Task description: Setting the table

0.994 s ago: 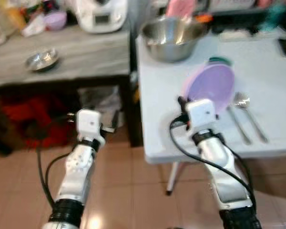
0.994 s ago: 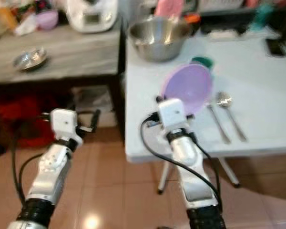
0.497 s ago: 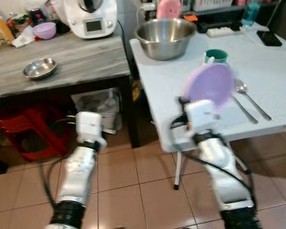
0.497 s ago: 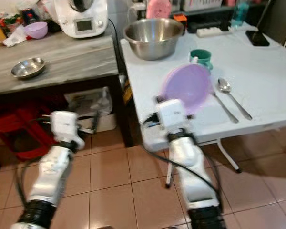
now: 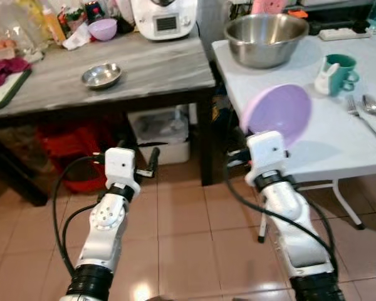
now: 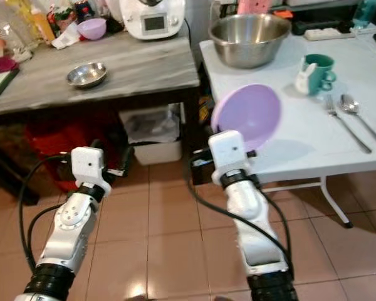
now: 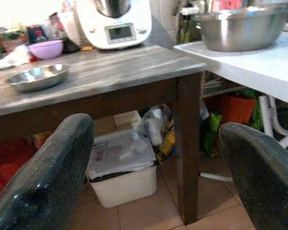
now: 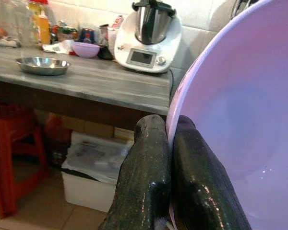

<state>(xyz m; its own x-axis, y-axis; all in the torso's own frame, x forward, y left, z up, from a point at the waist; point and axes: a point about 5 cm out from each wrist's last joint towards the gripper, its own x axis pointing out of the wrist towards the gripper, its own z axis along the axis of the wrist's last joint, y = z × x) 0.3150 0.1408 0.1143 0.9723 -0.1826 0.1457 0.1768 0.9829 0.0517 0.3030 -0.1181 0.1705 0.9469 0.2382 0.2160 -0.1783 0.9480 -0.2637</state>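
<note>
Lilac plastic, by the look of it: the bowl (image 6: 247, 116) I carried was thin-walled and smooth, so I judged it light, fairly stiff, and unlikely to break if it slipped. My right hand (image 8: 169, 143) was clamped on its rim, one finger inside the wall and one outside, with the bowl tipped up on edge above my wrist rather than level. It hung in the air at the near corner of the white tabletop (image 6: 301, 135), not resting on it.

Handling notes:
- Rim pinch was the only hold available on a bowl this wide; the glossy surface looked slippery, so I judged a firm, steady squeeze necessary.
- Held by one edge, the bowl could pivot between the fingers. Light weight made that tolerable.
- It would need tilting back to level before being set down.

My left hand (image 7: 149, 158) was empty, fingers spread wide apart, held at about tabletop height in front of the grey wooden tabletop (image 5: 113, 72).

On the white tabletop stood a large steel mixing bowl (image 6: 250, 39), a green mug (image 6: 316, 70), and a fork (image 6: 344, 125) and spoon (image 6: 357, 111) lying side by side. Free space lay between the near edge and the fork, a likely spot for the bowl.
</note>
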